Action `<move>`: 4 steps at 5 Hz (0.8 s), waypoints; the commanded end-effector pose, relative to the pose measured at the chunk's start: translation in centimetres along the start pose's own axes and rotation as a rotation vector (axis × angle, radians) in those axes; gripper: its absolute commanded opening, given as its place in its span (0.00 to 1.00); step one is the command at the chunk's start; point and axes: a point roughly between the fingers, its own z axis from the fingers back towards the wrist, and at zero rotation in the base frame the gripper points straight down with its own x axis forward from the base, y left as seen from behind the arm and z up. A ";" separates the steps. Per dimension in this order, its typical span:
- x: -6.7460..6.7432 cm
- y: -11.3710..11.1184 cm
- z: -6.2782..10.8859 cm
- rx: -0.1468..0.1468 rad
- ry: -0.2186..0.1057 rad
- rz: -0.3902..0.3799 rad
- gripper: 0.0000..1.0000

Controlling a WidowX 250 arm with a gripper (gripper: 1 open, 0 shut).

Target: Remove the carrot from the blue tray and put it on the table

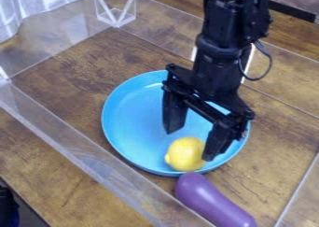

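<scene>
The carrot (pixel 185 154), a small round yellow toy fruit, lies in the near right part of the blue tray (pixel 125 119). The tray rests on the dark wood table (pixel 75 72). My black gripper (pixel 202 133) hangs just above the carrot, slightly behind it, jaws open with one finger (pixel 177 134) to its left and the other at its right. Nothing is held between them. The arm rises toward the top right and hides part of the tray's far rim.
A glossy purple eggplant (pixel 212 201) lies on the table just in front of the tray's near right edge. Clear acrylic walls (pixel 62 128) run along the left and near sides. A clear stand sits at the back left.
</scene>
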 end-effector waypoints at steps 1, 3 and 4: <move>0.9 -0.7 0.8 0.008 -0.048 -0.021 1.00; 1.7 -1.2 -0.7 0.013 -0.050 -0.045 0.00; 1.9 -1.5 -0.8 0.009 -0.054 -0.059 1.00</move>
